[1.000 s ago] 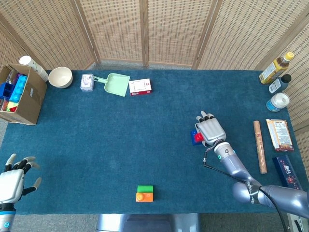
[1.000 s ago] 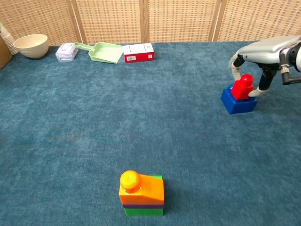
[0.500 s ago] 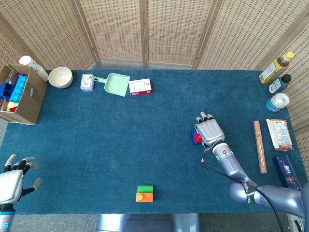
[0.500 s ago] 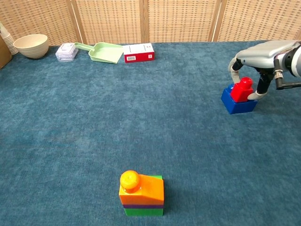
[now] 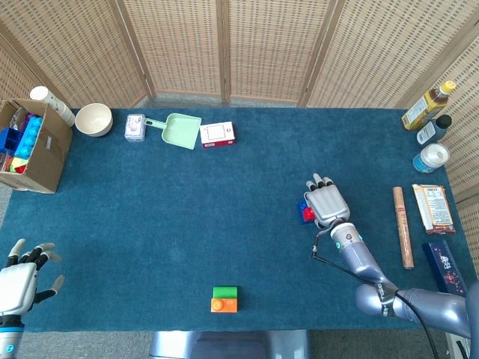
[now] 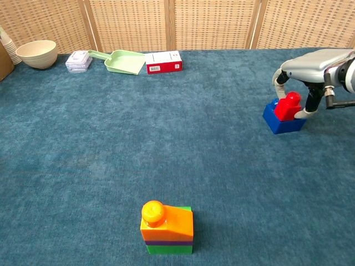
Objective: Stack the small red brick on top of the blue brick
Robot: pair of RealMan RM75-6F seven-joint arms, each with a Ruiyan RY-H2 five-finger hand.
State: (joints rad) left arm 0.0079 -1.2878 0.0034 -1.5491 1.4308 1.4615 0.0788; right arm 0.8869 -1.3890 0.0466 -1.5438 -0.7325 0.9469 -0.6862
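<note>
The small red brick [image 6: 288,105] sits on top of the blue brick [image 6: 282,122] at the right side of the blue cloth. My right hand [image 6: 316,64] hovers over it, a finger on its left side and the thumb on its right, pinching the red brick. In the head view the right hand [image 5: 328,202] covers most of both bricks; only a bit of the red brick [image 5: 307,215] and a blue edge [image 5: 301,206] show at its left. My left hand [image 5: 19,280] lies at the near left corner, fingers spread, holding nothing.
An orange, purple and green brick stack [image 6: 166,228] stands near the front middle. A bowl [image 5: 93,119], clear box [image 5: 135,126], green scoop [image 5: 179,129] and red box [image 5: 217,134] line the far edge. A cardboard box [image 5: 30,146] is far left; bottles [image 5: 428,105] and packets [image 5: 432,207] lie right.
The right hand, with the red brick and the blue brick under it, has shifted slightly to the right. The left hand has stayed where it was.
</note>
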